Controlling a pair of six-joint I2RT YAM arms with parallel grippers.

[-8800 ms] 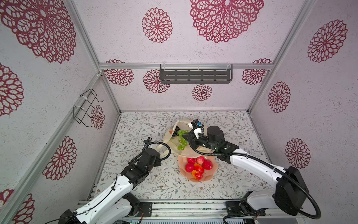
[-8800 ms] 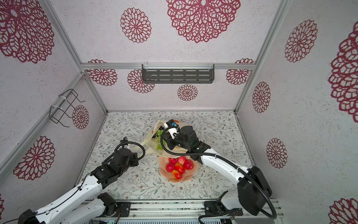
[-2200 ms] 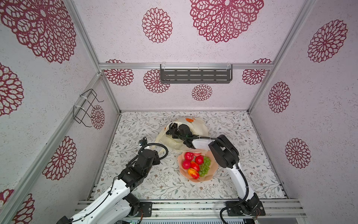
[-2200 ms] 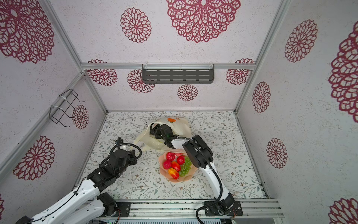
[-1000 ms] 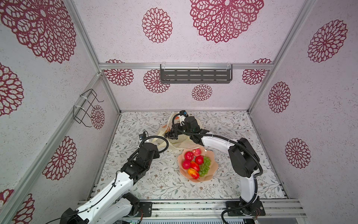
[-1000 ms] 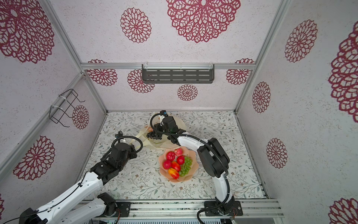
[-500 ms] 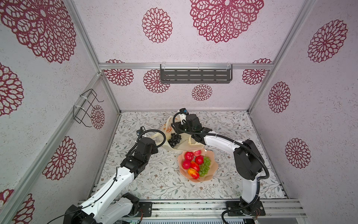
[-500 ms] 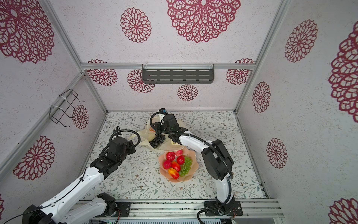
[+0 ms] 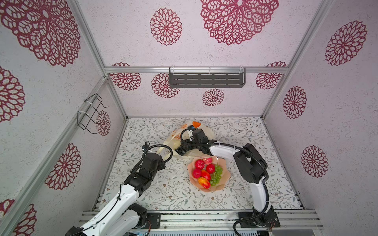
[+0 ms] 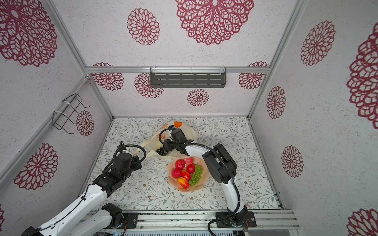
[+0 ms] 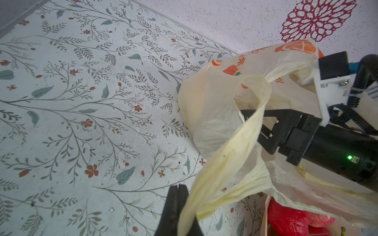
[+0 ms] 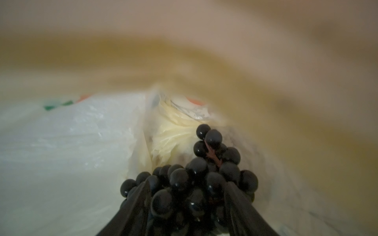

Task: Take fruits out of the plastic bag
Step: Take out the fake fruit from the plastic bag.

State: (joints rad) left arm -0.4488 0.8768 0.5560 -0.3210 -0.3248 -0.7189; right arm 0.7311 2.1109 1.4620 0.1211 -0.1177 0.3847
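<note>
Light, slippery grapes (image 12: 212,137): grip mid-bunch.
The right gripper (image 12: 188,183) stands spread astride them; the left gripper (image 11: 178,187) pinches the flimsy bag (image 11: 210,114) by its handle.

Bag (image 9: 207,132) behind bowl (image 9: 226,173); fruits (image 9: 204,171) in bowl.

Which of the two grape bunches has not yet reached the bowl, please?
The dark purple bunch: it lies at the plastic bag's mouth, between the fingers of the right gripper, whereas the green bunch rests in the pink bowl beside the red fruits.
</note>
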